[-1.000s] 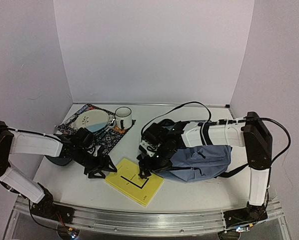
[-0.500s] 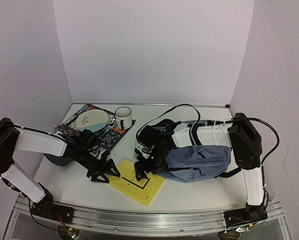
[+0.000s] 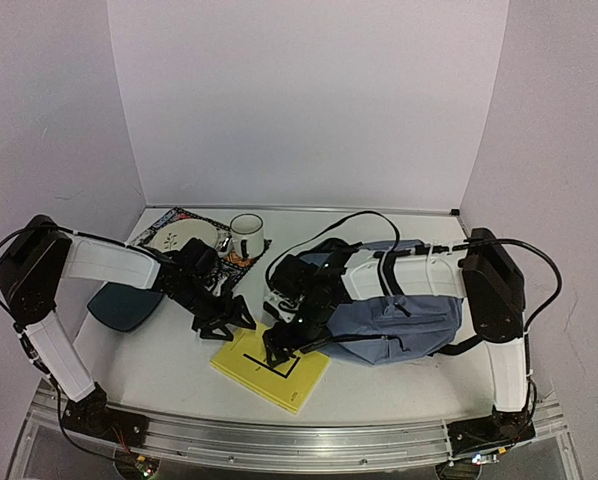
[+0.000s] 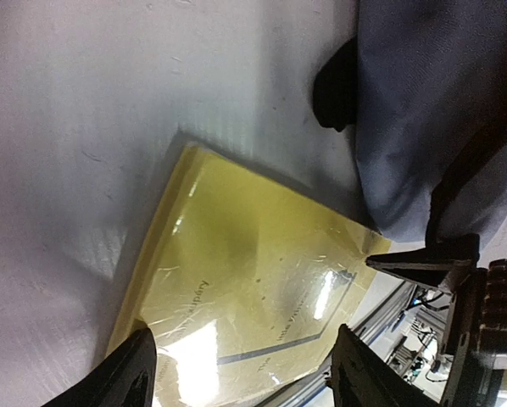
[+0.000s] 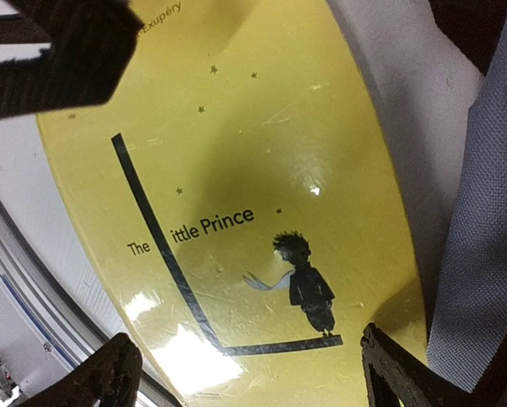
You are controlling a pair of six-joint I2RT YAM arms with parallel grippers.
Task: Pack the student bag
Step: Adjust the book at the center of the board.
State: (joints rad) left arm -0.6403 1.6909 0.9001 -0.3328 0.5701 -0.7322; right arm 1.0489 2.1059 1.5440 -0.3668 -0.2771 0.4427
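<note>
White tabletop (image 3: 159, 375) boxed in by pale lilac walls. Top view: yellow book (image 3: 269, 368) lies flat near the front edge and is the landmark. Student bag (image 3: 404, 320) lies on its side just right of the book, blue-grey, with its near-left end meeting the book's right edge and the right arm stretched across it. Right tool (image 3: 279, 348) is over the book's far half, released and holding nothing. Left tool (image 3: 229, 320) is at the book's far-left corner, also released and empty. Dark teal tray (image 3: 124, 305) sits well left of the book. Patterned mat (image 3: 144, 240) is behind-left of the book and carries a plate (image 3: 177, 240) and a striped mug (image 3: 246, 236). Left wrist view: the two fingers (image 4: 130, 377) are spread wide with the glossy book cover (image 4: 262, 280) between them; contact can't be told. Bag fabric (image 4: 440, 102) reaches the book's far corner, with the right arm's dark parts beside it. Right wrist view: fingers (image 5: 109, 377) are wide apart above the cover (image 5: 236, 170), which reads "The Little Prince" with a small figure on a black line. Grey bag cloth (image 5: 482, 212) runs along the book's right side; a dark blurred piece shows at the book's upper-left.
</note>
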